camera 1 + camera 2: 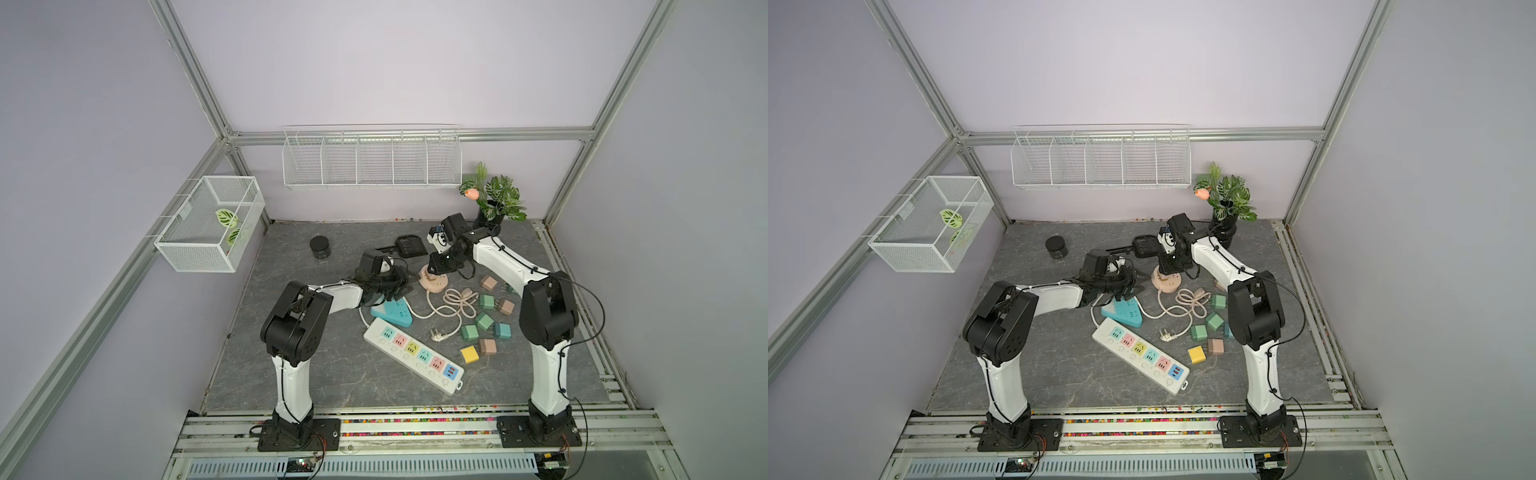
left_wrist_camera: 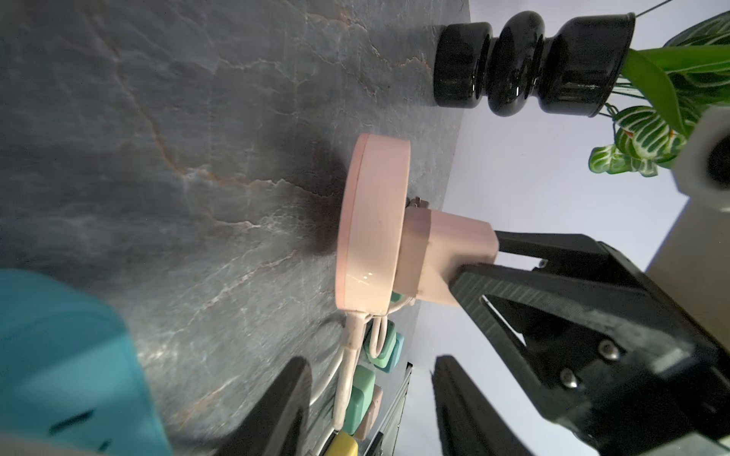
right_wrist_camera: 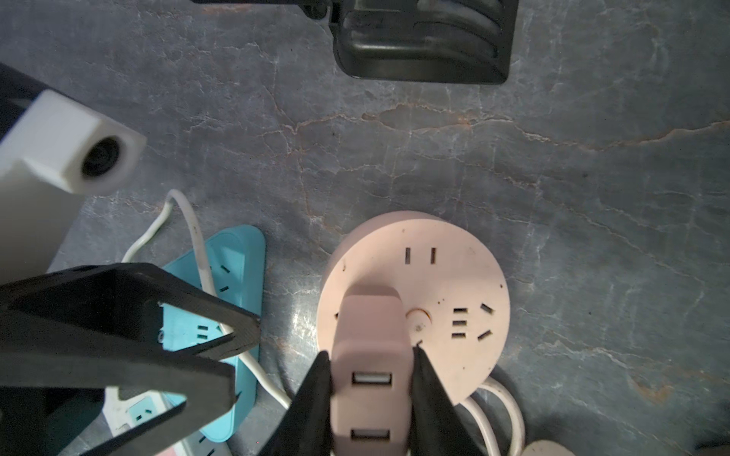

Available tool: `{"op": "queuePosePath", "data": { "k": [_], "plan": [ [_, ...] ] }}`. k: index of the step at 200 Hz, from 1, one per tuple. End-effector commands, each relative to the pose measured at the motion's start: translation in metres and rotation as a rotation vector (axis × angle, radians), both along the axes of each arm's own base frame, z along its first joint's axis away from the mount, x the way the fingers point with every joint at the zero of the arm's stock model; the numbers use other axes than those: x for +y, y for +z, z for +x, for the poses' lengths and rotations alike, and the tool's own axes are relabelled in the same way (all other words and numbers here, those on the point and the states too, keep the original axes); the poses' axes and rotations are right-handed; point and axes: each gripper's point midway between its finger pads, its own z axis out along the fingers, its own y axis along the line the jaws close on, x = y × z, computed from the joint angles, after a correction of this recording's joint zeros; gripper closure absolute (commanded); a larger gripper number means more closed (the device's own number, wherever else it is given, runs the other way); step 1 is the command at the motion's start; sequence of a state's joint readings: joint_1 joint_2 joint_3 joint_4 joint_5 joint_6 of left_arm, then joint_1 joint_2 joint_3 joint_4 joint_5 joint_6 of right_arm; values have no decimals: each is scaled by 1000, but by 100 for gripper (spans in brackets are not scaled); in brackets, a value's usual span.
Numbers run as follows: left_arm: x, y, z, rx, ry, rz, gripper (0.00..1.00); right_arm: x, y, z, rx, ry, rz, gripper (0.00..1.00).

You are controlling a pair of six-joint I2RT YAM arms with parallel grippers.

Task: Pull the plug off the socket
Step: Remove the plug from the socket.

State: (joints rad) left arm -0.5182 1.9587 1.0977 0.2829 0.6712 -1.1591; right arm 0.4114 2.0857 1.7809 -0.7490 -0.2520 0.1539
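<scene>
A round pink socket [image 1: 437,286] [image 1: 1168,285] [image 2: 371,221] [image 3: 454,276] lies flat on the grey stone table. A pink plug [image 2: 446,252] [image 3: 369,339] with two USB ports stands in its face. My right gripper [image 1: 434,266] [image 1: 1167,266] [image 3: 371,351] comes down from above and is shut on the plug's two sides. My left gripper [image 1: 405,286] [image 1: 1136,286] [image 2: 371,361] [image 3: 243,355] hovers open just left of the socket, over a teal socket, with nothing between its fingers.
A teal triangular socket [image 1: 392,313] and a white power strip [image 1: 413,359] lie in front of the pink one. Its coiled cable [image 1: 457,301] and several coloured plug cubes [image 1: 484,320] are to the right. A black vase with a plant [image 1: 492,216], a black jar [image 1: 320,248] and a black dustpan [image 1: 410,245] stand behind.
</scene>
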Motion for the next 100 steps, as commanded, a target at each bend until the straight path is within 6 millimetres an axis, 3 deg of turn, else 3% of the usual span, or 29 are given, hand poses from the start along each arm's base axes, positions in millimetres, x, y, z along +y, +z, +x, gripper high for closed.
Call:
{"op": "queuePosePath", "data": {
  "k": [1, 100],
  "plan": [
    [-11, 6, 5, -15, -25, -60, 45, 9, 27, -2, -28, -3, 89, 81],
    [-20, -11, 18, 15, -29, -71, 47, 19, 33, -6, -1, 7, 171, 81]
  ]
}}
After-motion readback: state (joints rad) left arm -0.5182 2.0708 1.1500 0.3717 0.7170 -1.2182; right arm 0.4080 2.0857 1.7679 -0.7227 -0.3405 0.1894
